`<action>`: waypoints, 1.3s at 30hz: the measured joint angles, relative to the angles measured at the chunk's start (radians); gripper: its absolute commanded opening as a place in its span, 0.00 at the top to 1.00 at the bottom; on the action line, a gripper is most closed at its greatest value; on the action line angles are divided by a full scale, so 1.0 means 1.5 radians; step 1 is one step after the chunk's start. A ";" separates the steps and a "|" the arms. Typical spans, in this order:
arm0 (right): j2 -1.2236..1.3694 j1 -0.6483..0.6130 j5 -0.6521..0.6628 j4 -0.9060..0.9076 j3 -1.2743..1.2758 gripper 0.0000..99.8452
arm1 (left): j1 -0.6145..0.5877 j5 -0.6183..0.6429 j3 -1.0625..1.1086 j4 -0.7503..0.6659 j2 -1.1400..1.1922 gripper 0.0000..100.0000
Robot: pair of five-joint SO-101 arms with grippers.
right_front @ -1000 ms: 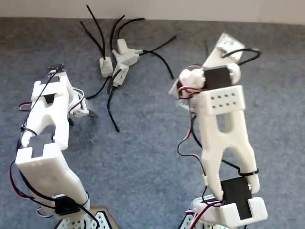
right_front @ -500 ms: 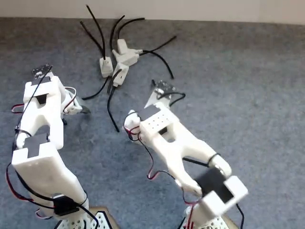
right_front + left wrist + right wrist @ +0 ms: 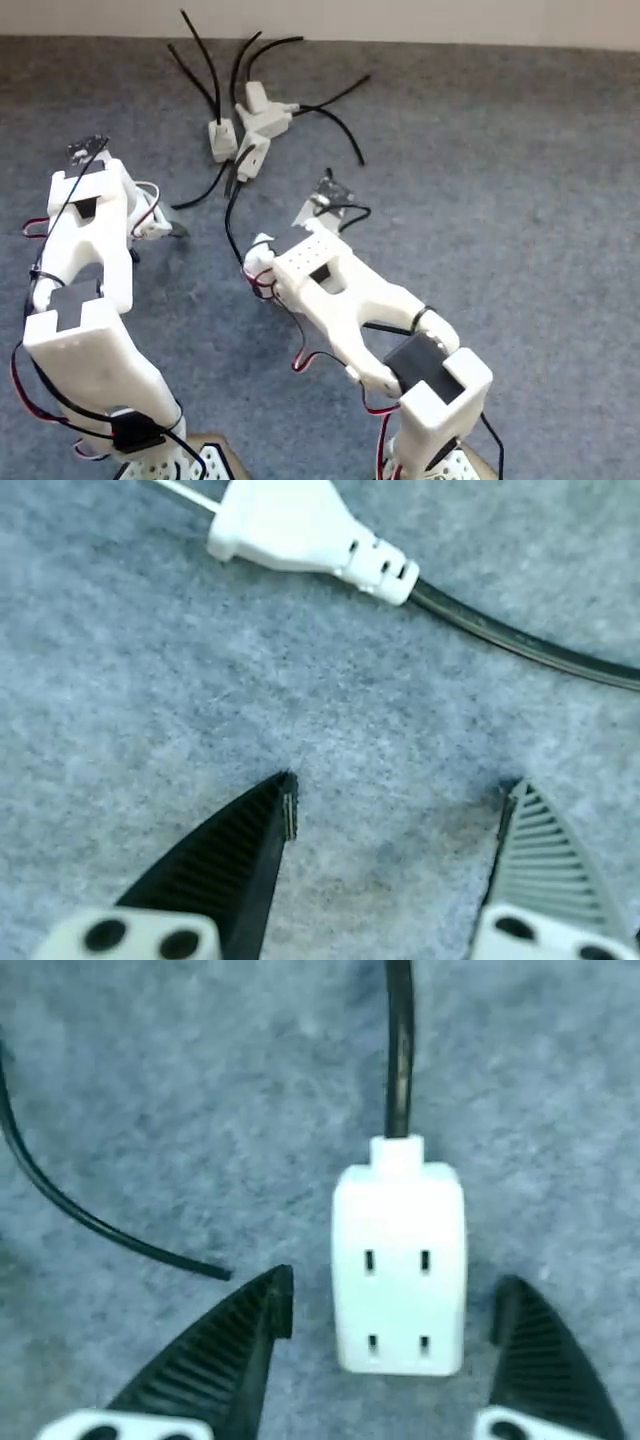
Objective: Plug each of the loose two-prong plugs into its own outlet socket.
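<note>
Black-jawed, the right gripper (image 3: 395,1290) is standing wide open and holding nothing. We are finding the white outlet socket (image 3: 400,1260) lying flat between its jaws, touching neither, with its slots facing up and its black cord (image 3: 398,1050) running away from the gripper. We are judging this a release just after setting down the socket body. The left gripper (image 3: 402,788) is likewise gaping empty over bare grey carpet (image 3: 120,680), with a white two-prong plug (image 3: 300,530) lying apart beyond its tips, presumably its intended pick. Further out, we are noting the other plugs and sockets (image 3: 245,130) bunching near the far edge, too tangled to tell which are mated.
</note>
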 measured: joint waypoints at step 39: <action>-0.536 0.157 0.732 -0.218 0.431 0.65 | -0.061 0.542 -0.208 -0.030 0.137 0.70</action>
